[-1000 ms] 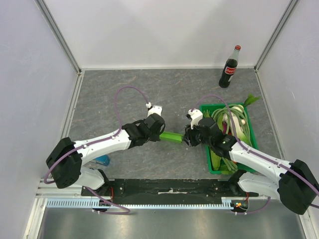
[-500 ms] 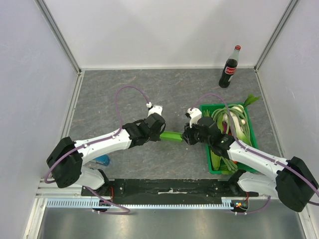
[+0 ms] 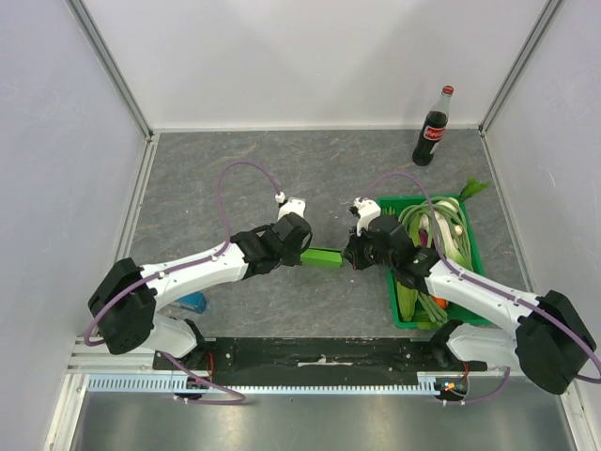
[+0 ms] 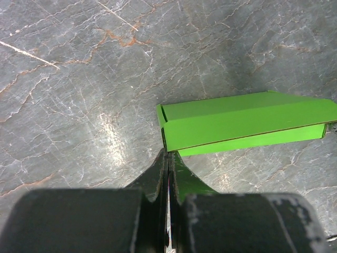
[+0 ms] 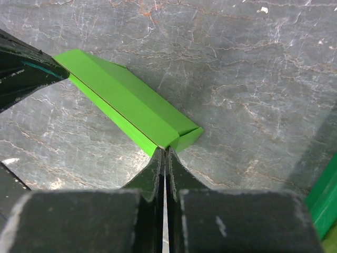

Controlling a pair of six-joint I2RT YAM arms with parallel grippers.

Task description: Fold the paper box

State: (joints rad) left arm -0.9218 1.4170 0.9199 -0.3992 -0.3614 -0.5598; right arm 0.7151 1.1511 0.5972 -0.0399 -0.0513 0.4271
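Top view: a small, bright lime-green, thin-card paper box (image 3: 325, 256), folded into a long flat strip, is held in the air above the middle of the grey marbled stone-pattern table (image 3: 235, 178), between the 2 arms. The left hand (image 3: 302, 252) meets the strip's left end and the right hand (image 3: 349, 256) meets its right end. To the right stands a rigid green plastic crate (image 3: 475, 252) filled with pale green stalk vegetables, just beside the right arm. A dark glass cola bottle with a red cap (image 3: 433, 127) stands upright at the far right corner, well apart from the box. A small blue rectangular block (image 3: 193, 302) shows near the left arm's base. Left wrist view: the left hand (image 4: 168, 156) is clenched, its 2 dark fingers pressed together, with the tips pinching the near lower corner of the paper box (image 4: 242, 122), whose open end shows layered card. Right wrist view: the right hand (image 5: 164, 153) is likewise clenched on the near corner of the paper box (image 5: 129, 100), which runs away to the upper left; an edge of the crate (image 5: 324, 200) shows at the right.
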